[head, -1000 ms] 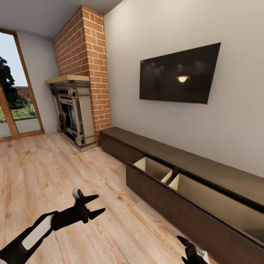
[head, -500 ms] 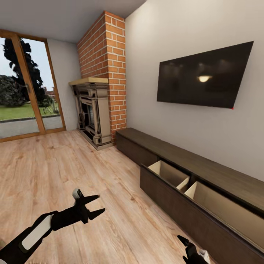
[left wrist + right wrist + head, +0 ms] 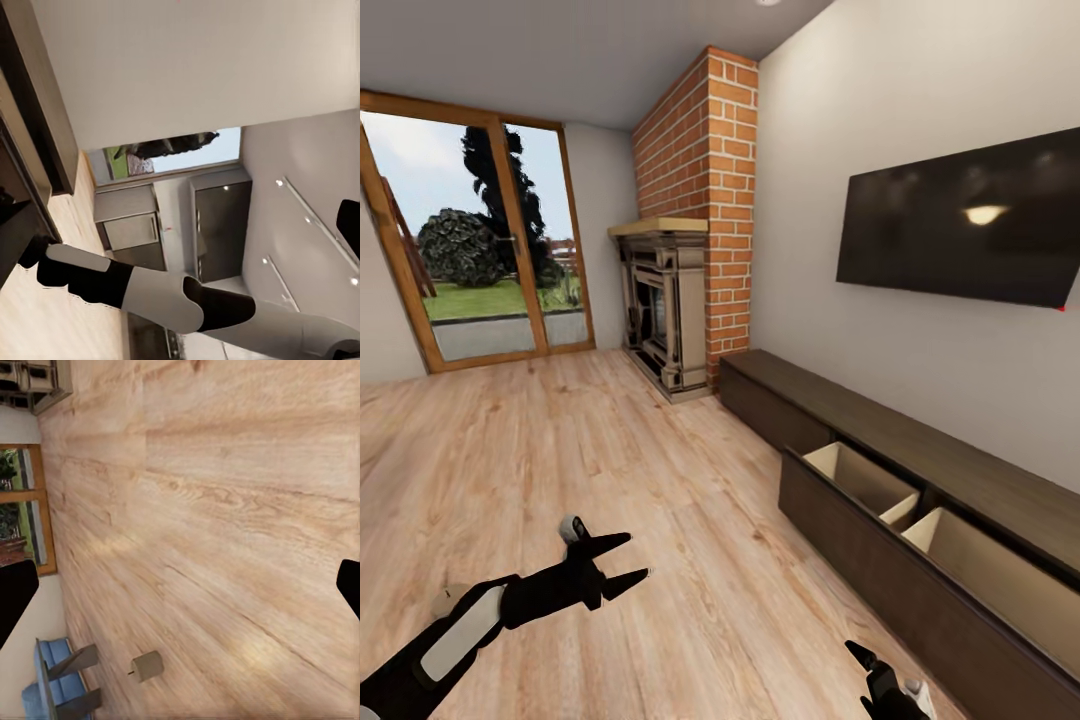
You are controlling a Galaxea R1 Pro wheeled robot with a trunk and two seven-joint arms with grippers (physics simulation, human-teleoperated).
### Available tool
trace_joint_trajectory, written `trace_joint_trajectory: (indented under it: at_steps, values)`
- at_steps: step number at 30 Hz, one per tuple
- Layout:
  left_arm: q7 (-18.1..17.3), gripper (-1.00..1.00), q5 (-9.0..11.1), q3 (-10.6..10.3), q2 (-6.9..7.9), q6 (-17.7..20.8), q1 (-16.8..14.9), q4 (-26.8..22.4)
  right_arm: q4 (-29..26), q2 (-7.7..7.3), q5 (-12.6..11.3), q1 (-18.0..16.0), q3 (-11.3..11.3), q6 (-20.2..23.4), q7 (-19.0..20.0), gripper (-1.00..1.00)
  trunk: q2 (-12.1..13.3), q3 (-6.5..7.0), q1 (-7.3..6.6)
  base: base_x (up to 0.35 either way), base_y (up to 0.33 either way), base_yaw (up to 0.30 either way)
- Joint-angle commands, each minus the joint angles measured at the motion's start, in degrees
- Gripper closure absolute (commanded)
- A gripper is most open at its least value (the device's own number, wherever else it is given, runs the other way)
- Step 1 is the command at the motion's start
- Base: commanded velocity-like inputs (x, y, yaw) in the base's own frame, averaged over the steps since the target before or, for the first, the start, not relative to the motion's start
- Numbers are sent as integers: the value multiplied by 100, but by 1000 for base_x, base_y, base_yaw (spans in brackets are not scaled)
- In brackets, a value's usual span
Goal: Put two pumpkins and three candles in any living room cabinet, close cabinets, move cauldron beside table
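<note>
The long dark brown cabinet (image 3: 920, 450) runs along the right wall, and its wide drawer (image 3: 860, 478) stands pulled out, showing bare light-wood compartments. My left gripper (image 3: 626, 561) hovers open over the floor, left of the cabinet, holding nothing. At the picture's bottom edge my right gripper (image 3: 872, 672) is partly cut off. In the right wrist view its fingertips (image 3: 15, 604) sit wide apart, open and empty, over the planks. One pale tan candle (image 3: 148, 665) lies on the floor there, close to the table's angled grey legs (image 3: 75, 660). Pumpkins and cauldron are out of view.
A brick chimney (image 3: 705, 200) with a stone fireplace (image 3: 665, 310) stands at the cabinet's far end. Glass doors (image 3: 490, 240) fill the back wall, and a dark TV (image 3: 960, 225) hangs above the cabinet. Something blue (image 3: 46, 679) sits by the table legs. My right arm (image 3: 150, 289) crosses the left wrist view.
The whole head view has swung left, so the fireplace, TV and cabinet slid right and more of the glass doors shows. Both arms keep the same pose.
</note>
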Motion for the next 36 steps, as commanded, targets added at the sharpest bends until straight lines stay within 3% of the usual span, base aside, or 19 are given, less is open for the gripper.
trace_joint_trajectory:
  at_steps: [1, 21, 36]
  values:
    - [-17, -100, 22, -24, 4, 23, -9, 5, 10, -2, -60, -5, 42, 36, 27, -100, 39, 11, -24, -31, 0, 288]
    - [-16, -100, 5, -41, -7, 15, -8, -26, 7, -11, -59, -5, 42, 30, 28, -100, 841, 361, -463, -31, 0, 288]
    - [-17, -100, 3, -70, -30, 15, -5, -4, 14, -12, -65, -5, 42, -87, 32, -100, 841, 361, -463, -143, 0, 288]
